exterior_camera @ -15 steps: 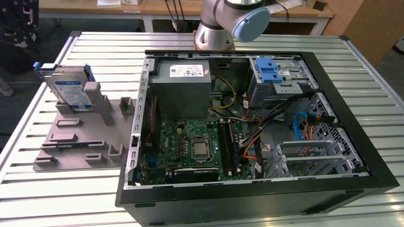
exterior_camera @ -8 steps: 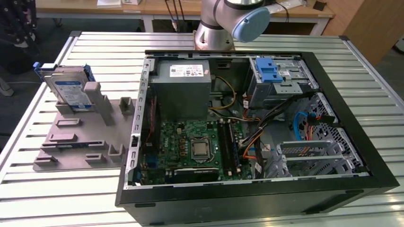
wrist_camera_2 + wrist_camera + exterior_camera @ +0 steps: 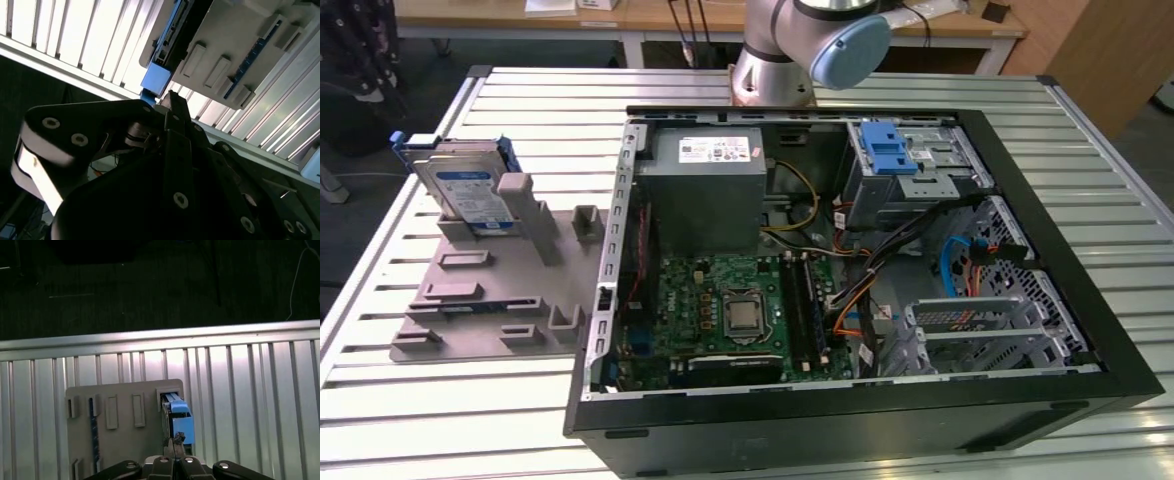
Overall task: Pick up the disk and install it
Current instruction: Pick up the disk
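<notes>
Approach stage, by the look of it: nothing gripped yet. In the exterior view, disk [image 3: 464,190] upright in the grey holder [image 3: 467,290] on the slatted table [image 3: 547,100], at that view's left, beside the open computer case [image 3: 854,420]. In the first wrist view, gripper [image 3: 174,444] poised above the disk's blue-edged end, fingers pinched narrow, holding nothing. To grip well, probably: spread wide first, line up square over the top edge, straddle the flat faces, avoid nudging the holder's posts.
</notes>
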